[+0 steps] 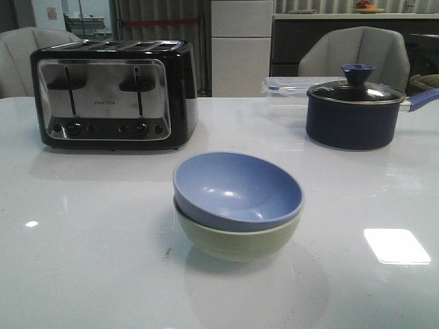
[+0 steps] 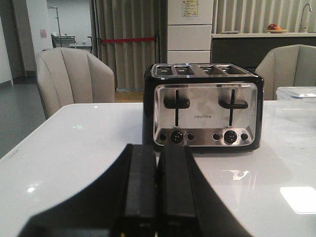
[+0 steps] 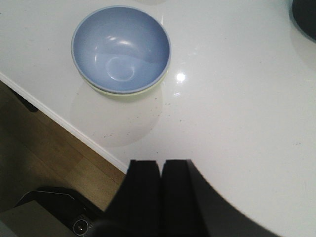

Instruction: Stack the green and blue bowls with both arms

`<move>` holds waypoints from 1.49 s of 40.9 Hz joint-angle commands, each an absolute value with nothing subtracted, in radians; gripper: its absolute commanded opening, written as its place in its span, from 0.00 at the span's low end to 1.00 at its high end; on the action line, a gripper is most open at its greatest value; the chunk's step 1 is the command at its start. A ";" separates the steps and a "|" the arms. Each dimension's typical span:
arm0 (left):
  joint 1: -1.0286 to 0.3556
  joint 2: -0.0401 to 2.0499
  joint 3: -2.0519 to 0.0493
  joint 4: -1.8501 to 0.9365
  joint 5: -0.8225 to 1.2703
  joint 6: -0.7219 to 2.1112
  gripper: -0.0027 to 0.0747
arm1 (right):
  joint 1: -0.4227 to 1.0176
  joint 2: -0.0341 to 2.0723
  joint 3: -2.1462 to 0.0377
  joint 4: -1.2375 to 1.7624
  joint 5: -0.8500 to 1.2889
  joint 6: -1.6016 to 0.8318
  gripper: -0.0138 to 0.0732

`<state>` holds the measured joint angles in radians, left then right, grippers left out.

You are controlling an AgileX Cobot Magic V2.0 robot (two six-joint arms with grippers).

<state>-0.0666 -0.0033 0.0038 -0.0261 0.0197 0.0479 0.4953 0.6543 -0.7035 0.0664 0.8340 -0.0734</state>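
Blue bowl (image 1: 236, 188) nested slightly tilted inside green bowl (image 1: 236, 238), stack mid-table on white table (image 1: 82, 247), toaster (image 1: 113, 92) behind-left, lidded navy pot (image 1: 353, 110) behind-right, left gripper (image 2: 157, 197) clenched, empty, facing toaster, right gripper (image 3: 161, 195) clenched, empty, near table edge

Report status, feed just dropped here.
Left gripper shut, empty. Right gripper shut, empty. Blue bowl nested in green bowl. Nothing obstructing.

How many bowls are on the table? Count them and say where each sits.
2. The blue bowl sits nested in the green bowl, at the table's front centre. None hidden, as far as shows.
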 commanded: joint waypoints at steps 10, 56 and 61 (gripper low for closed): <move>-0.067 -0.025 0.008 -0.028 -0.059 0.038 0.16 | 0.492 0.652 -0.731 0.065 0.772 -0.073 0.22; -0.067 -0.025 0.008 -0.028 -0.059 0.038 0.16 | 0.009 -0.031 0.024 0.006 -0.021 -0.078 0.22; -0.067 -0.023 0.008 -0.028 -0.059 0.038 0.16 | 0.009 -0.026 0.024 0.006 -0.034 -0.078 0.22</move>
<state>-0.0666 -0.0033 0.0038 -0.0261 0.0216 0.0479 0.0145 -0.0103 0.0278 0.0104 0.0754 -0.0737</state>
